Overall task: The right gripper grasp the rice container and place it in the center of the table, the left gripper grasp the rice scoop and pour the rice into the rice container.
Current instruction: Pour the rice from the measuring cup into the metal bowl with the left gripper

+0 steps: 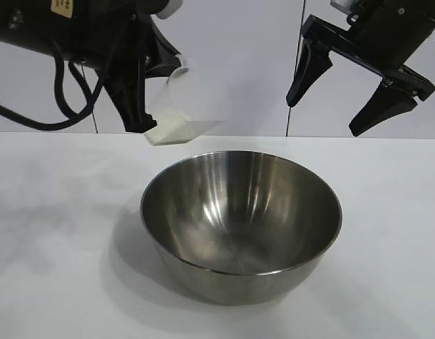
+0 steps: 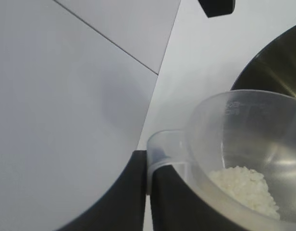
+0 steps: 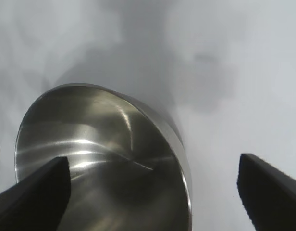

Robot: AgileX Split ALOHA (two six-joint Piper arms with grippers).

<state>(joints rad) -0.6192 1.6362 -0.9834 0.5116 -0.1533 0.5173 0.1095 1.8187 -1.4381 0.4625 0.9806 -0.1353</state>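
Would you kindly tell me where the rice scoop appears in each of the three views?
Exterior view: rice scoop, held aloft by the left gripper, above the rice container's far-left rim.
Left wrist view: lower right, with rice inside.
Right wrist view: not identifiable.
Shared landmark: the rice container.

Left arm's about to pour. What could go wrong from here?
1. The small clear plastic rice scoop hangs behind the far left rim of the large shiny steel bowl, not over its middle; the white rice may land on the white table.
2. The left pincer holds only the scoop's handle, so tipping may twist it loose.
3. The open right pincer hangs near the bowl's far right side and could be bumped.
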